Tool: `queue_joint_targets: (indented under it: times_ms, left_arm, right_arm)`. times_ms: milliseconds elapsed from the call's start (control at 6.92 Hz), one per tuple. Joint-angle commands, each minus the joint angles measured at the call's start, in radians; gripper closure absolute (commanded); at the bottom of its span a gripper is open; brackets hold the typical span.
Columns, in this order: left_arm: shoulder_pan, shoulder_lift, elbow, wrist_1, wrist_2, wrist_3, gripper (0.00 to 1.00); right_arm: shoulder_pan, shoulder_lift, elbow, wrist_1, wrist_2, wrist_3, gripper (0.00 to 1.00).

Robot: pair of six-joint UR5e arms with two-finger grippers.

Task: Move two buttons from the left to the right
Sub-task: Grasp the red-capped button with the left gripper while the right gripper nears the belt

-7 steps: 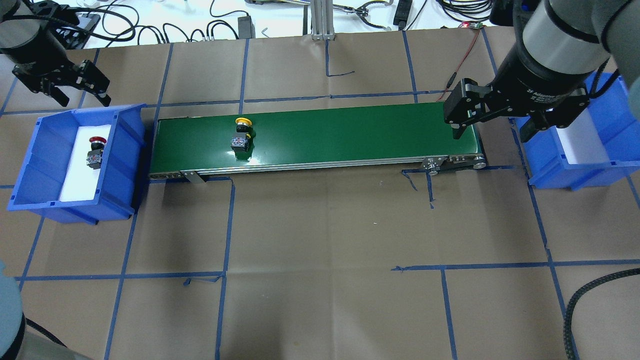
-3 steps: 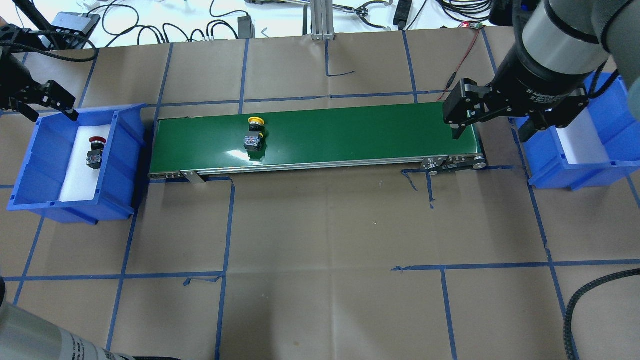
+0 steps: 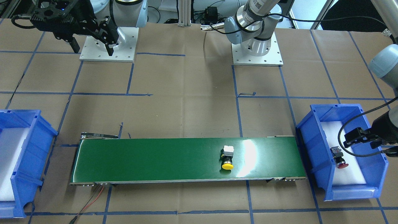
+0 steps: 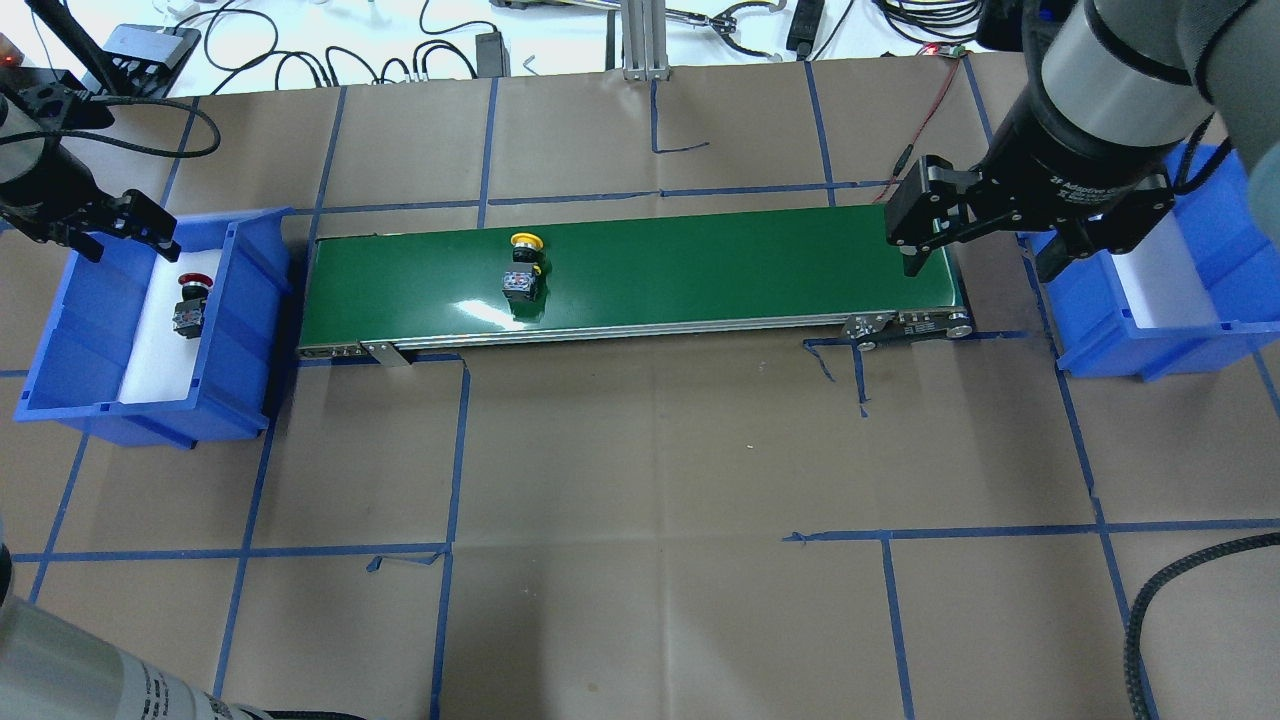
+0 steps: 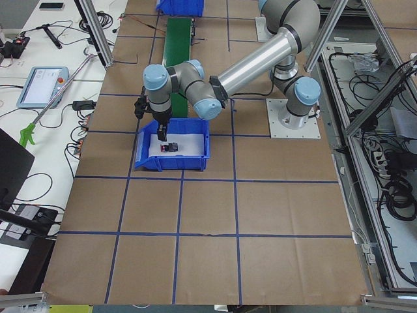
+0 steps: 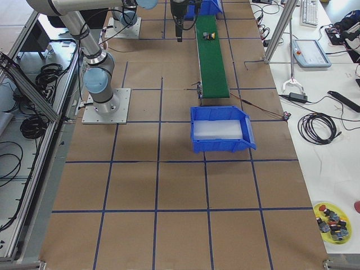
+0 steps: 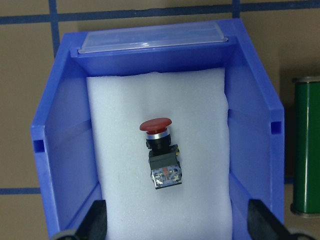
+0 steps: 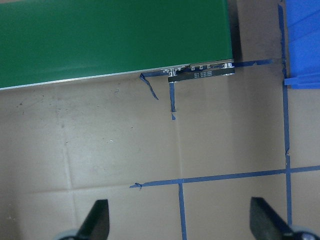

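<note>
The yellow button (image 4: pixel 522 268) lies on its side on the green conveyor belt (image 4: pixel 700 265), left of the middle; it also shows in the front view (image 3: pixel 227 157). The red button (image 4: pixel 190 303) lies on white foam in the left blue bin (image 4: pixel 70 330), seen from the left wrist (image 7: pixel 161 152). My left gripper (image 4: pixel 128 245) is open and empty over the bin's far end, above the red button. My right gripper (image 4: pixel 980 265) is open and empty, hanging high over the bare table on my side of the belt.
The right bin holds only white foam. Cables and gear lie along the table's far edge (image 4: pixel 450 50). Brown paper with blue tape lines covers the table. A yellow dish of spare buttons (image 6: pixel 332 216) sits on a side bench.
The yellow button has ridden to the right along the belt. My left gripper has moved from behind the left bin to over its far end. The right gripper has not moved.
</note>
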Motion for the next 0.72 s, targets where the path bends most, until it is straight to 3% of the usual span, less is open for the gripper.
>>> queue_joint_targets:
  times_ms: [0, 289, 578]
  left_arm:
    - [0.018, -0.027, -0.086, 0.13, -0.004, 0.001, 0.01]
    - [0.02, -0.057, -0.12, 0.2, -0.005, 0.001, 0.01]
    - [0.02, -0.09, -0.121, 0.225, -0.004, -0.001, 0.01]
  right_arm:
    - [0.002, 0.019, 0.0, -0.008, 0.001, 0.016, 0.0]
    - [0.002, 0.095, -0.017, -0.021, 0.003, 0.04, 0.0]
    - [0.002, 0.143, -0.019, -0.122, 0.012, 0.089, 0.0]
